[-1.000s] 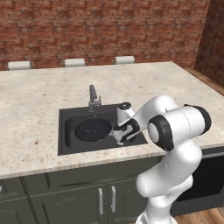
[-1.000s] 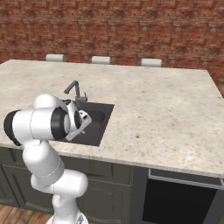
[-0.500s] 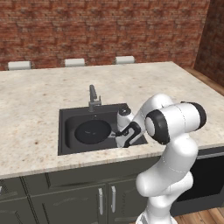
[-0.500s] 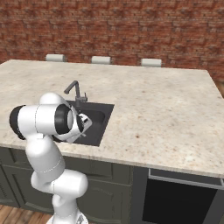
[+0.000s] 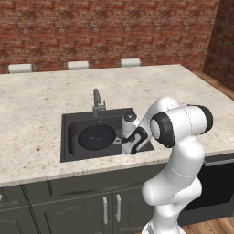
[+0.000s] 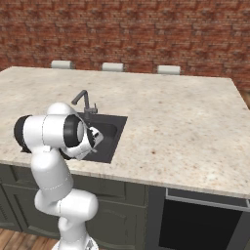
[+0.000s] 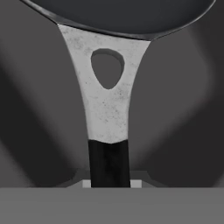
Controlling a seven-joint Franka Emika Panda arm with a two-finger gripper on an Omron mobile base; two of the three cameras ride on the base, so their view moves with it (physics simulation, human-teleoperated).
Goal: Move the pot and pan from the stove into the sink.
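No brand, label or lettering can be read anywhere here.

On the left of the left base view, the speckled countertop (image 5: 36,114) runs under a red brick wall (image 5: 109,27), with three pale chair backs showing behind its far edge. Set into the counter is one dark sink (image 5: 68,155), with one small grey faucet (image 5: 97,101) at its back rim. One black pan (image 5: 96,137) lies inside the basin, round body toward the left side. To its right the gripper (image 5: 130,145) reaches down into the sink from the white arm.

In the hand view the pan (image 7: 109,105) has its long handle running straight toward the camera: silver with a teardrop hole near the rim, black at the grip end. That black end passes down between the fingers at the bottom of the frame, which are closed tight on it.

From the right base view, the sink (image 6: 114,134) sits just beside the arm's elbow, the faucet (image 6: 84,100) behind it.
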